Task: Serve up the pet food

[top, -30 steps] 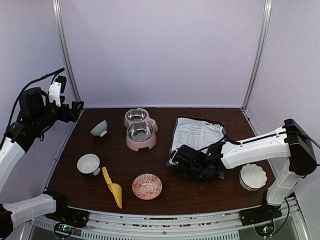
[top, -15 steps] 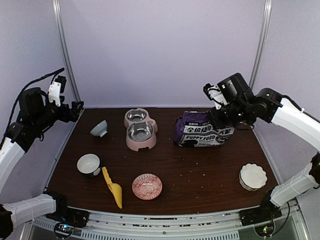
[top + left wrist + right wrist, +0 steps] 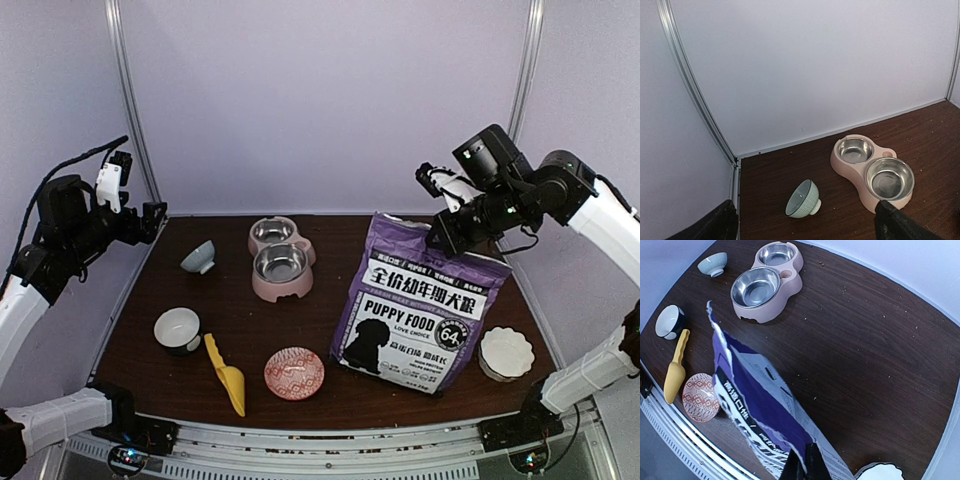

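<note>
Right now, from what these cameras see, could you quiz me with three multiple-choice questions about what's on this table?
1. The yellow scoop lies: A between the black-and-white bowl and the red patterned dish; B against the back wall; C under the table.
2. Steel bowls in the pink feeder: A one; B two; C three.
3. The purple bag is: A lying flat; B upright, pinched at its top by the right gripper; C rolled up.

Answers:
1 A, the overhead view shows it between them.
2 B, two sit side by side.
3 B, the gripper closes on its top edge.
</note>
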